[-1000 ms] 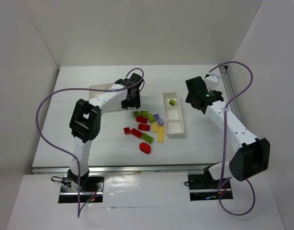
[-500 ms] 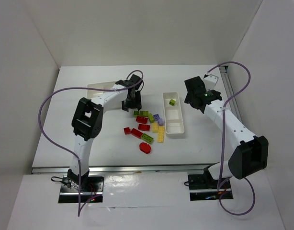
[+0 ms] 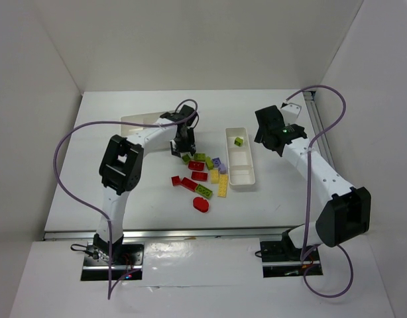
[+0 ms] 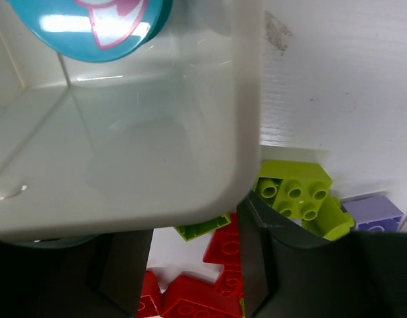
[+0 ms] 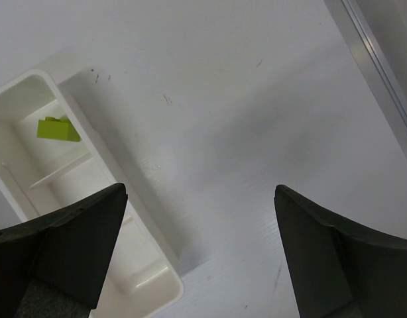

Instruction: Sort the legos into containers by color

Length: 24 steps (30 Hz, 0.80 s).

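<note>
The wide tray (image 3: 138,122) sits far left. The narrow tray (image 3: 247,175) is right of centre, with a lime brick (image 3: 238,141) in its far end. My left gripper (image 3: 184,151) hangs over the far-left tip of the pile (image 3: 202,175), jaws partly apart and gripping nothing I can see. The right gripper (image 5: 198,199) gapes wide beyond the narrow tray (too far off to help). A lime brick (image 4: 220,250) lies in the left gap, and a second lime brick (image 4: 293,192) is just right of it.
</note>
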Available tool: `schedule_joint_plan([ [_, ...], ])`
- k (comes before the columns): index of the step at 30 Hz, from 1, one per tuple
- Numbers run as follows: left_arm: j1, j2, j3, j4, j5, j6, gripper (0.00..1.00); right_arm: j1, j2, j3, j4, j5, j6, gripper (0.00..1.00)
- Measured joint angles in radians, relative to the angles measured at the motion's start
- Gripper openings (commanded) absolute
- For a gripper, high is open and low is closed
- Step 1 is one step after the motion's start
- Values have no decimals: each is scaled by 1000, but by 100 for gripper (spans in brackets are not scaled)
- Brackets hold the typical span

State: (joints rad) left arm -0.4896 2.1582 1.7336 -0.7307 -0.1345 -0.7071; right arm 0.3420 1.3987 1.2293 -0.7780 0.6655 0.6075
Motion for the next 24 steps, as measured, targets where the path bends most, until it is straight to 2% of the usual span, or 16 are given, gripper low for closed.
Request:
schedule_joint_plan([
  [4,-7,0,-24,-4,-27,0,55,0,2,0,0,-2,0,100],
  [11,-17,0,-43,-14,-60,-3,55,0,18,0,0,-14,-2,100],
  [16,-17,0,-42,-19,-59,-4,38,0,24,0,1,-16,-7,100],
  [18,-17,0,-34,-30,-59,-1,36,0,31,0,1,-16,-7,100],
  [21,-24,0,15,-58,-59,31,33,0,35,0,0,-18,-7,100],
  [24,-45,0,140,-89,-51,75,32,0,35,0,0,-10,-6,100],
])
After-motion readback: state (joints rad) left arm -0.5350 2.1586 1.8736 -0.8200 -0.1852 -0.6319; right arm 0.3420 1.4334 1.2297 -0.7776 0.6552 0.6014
